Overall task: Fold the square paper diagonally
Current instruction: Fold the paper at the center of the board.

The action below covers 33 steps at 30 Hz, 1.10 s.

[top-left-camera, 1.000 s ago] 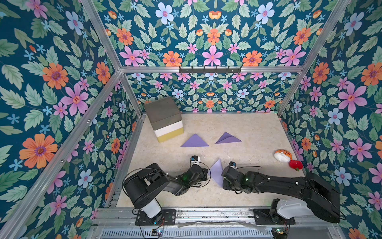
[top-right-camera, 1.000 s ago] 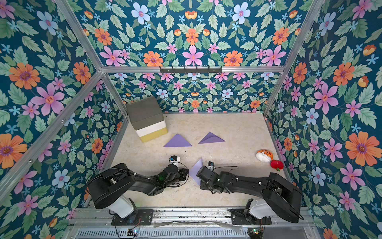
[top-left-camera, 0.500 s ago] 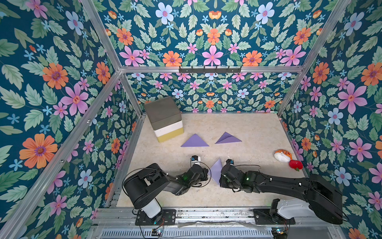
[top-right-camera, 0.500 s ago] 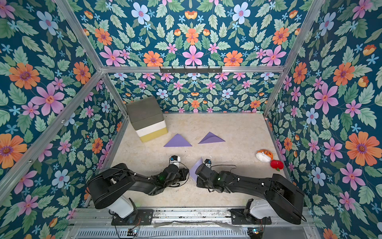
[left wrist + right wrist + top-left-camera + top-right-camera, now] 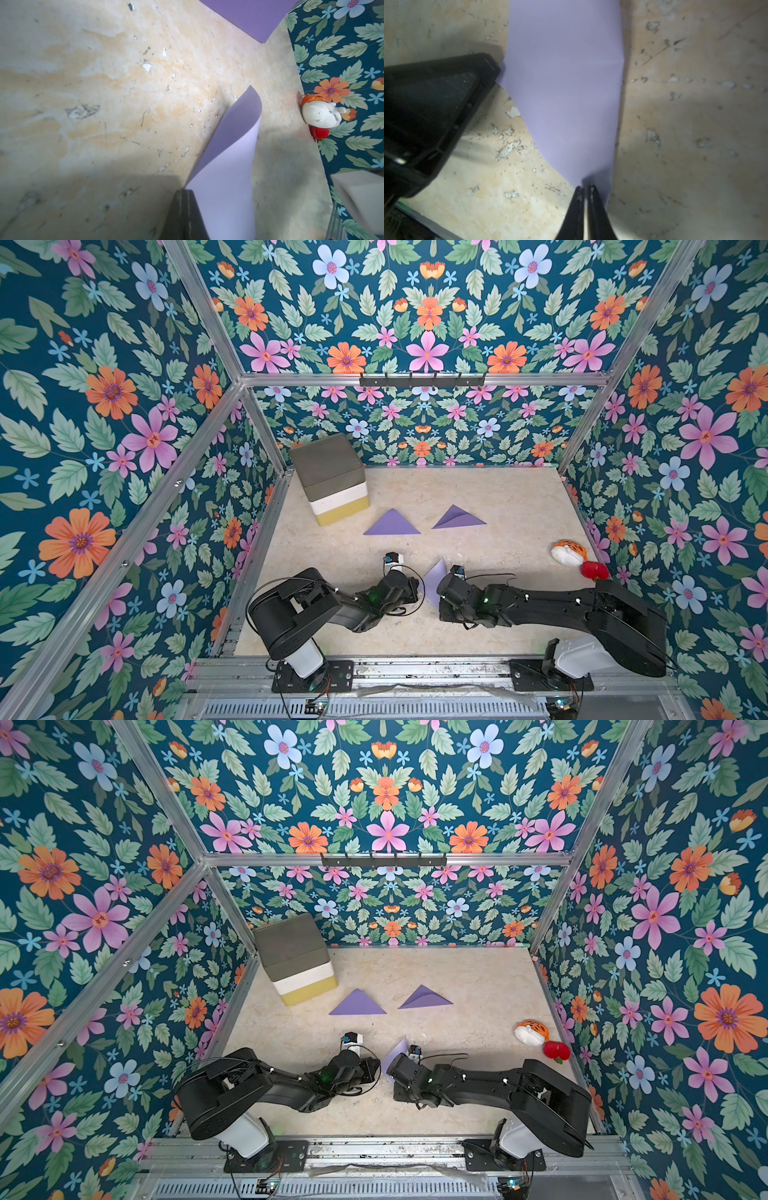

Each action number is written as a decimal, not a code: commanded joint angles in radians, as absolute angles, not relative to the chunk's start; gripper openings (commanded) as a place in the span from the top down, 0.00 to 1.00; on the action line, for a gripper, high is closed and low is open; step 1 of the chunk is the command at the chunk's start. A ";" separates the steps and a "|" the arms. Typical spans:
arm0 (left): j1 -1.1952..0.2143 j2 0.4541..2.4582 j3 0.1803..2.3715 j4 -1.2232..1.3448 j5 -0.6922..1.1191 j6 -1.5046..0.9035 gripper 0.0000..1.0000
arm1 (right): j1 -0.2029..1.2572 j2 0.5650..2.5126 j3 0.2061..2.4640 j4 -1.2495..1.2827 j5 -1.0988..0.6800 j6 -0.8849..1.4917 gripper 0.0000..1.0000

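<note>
One square paper (image 5: pixel 434 583): we see it standing curled above the table (image 5: pixel 498 497), between both grippers.
left gripper (image 5: pixel 185 193): pinching one corner of it.
right gripper (image 5: pixel 585 188): tips slightly apart at another corner; whether it grips the paper is unclear to us.

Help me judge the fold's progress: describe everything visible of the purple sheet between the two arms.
The purple sheet is thin, matte lilac paper, bowed into a soft curl, one pointed corner standing up off the table. The left gripper is shut on one edge; the right gripper looks slightly open at the near corner. One edge shows a faint kink.
</note>
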<state>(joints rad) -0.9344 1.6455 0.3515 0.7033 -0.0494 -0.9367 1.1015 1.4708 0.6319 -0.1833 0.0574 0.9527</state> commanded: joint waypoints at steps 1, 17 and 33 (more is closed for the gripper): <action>-0.931 1.684 0.327 0.100 -0.065 -0.926 1.00 | 1.107 1.481 0.616 -0.293 0.064 0.968 0.89; -0.932 1.702 0.328 0.095 -0.074 -0.928 1.00 | 1.114 1.373 0.550 -0.357 0.090 0.997 0.89; -0.936 1.692 0.334 0.095 -0.068 -0.925 1.00 | 1.112 1.257 0.631 -0.214 0.066 0.974 0.87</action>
